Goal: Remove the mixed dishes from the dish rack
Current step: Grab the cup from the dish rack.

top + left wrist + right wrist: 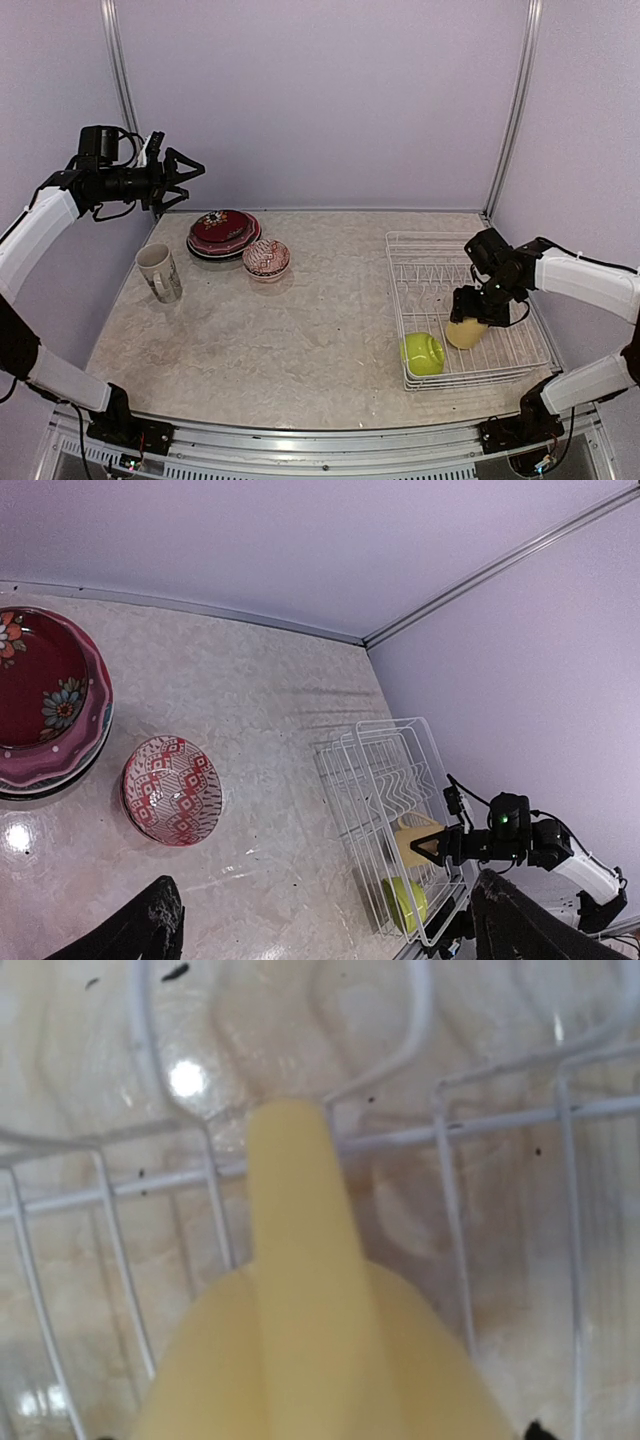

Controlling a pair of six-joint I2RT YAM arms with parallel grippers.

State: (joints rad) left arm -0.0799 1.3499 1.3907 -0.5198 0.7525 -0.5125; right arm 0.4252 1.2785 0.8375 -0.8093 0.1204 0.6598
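Note:
The white wire dish rack (392, 262) stands at the right. In it lie a lime-green bowl (423, 353) and a yellow mug (466, 334). My right gripper (469, 310) is down in the rack, shut on the yellow mug (310, 1350), which fills the right wrist view with its handle pointing away; my fingers are hidden there. My left gripper (192, 181) is open and empty, raised high at the far left. The left wrist view shows the rack (385, 748), the mug (412, 842), the green bowl (405, 900) and my left gripper (335, 942).
On the table's left stand a stack of plates topped by a dark red dish (222, 232), a red-patterned bowl (266, 258) and a cream mug (160, 272). The rack's upright prongs (440, 268) rise behind the yellow mug.

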